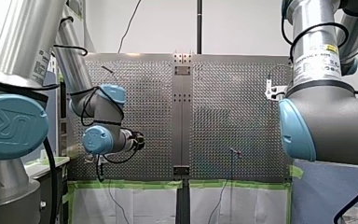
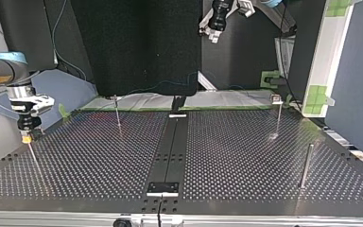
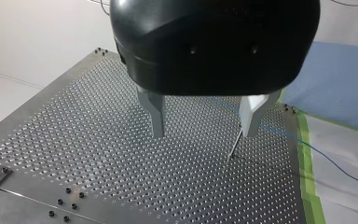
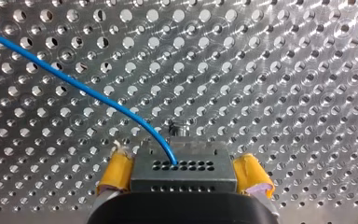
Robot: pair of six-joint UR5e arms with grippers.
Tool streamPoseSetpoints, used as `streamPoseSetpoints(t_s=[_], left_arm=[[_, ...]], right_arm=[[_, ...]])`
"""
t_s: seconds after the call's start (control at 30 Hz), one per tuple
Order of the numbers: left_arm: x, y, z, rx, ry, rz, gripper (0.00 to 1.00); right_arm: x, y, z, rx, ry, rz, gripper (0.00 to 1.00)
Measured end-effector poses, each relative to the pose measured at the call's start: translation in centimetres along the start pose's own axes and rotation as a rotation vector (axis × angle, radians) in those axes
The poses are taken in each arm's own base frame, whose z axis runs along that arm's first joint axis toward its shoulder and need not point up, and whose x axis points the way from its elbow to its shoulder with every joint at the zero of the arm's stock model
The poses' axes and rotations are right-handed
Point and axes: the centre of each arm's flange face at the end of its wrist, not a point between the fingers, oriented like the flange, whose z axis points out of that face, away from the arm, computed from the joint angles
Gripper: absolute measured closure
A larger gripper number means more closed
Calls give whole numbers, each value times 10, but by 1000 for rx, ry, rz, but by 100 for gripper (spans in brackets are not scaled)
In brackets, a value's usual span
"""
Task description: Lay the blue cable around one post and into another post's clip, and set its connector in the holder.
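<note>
While the blue joint cap (image 1: 10, 125) at the front view's left bears the letters UR, my left gripper (image 3: 203, 133) hangs above the table (image 3: 98, 154), its metal fingers (image 3: 156, 116) apart and empty. At the right, the label (image 1: 317, 60) on my right arm is too small to read. My right gripper (image 4: 184, 179), low over the table, has its yellow pads (image 4: 116, 172) clamped on the grey connector (image 4: 182, 168), from which the blue cable (image 4: 74, 84) trails.

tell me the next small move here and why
Probably lower my left gripper toward the blue cable beside the thin post. It hangs open above the table, with the cable running just past that post. My right gripper is shut on the connector, so routing looks not yet begun.
</note>
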Motion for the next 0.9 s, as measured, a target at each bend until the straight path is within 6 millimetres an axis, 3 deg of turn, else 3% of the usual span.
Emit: streamPoseSetpoints(t_s=[0.9], left_arm=[[0, 0, 0, -1, 0, 0, 21]], right_arm=[[0, 1, 0, -10, -4, 2, 2]])
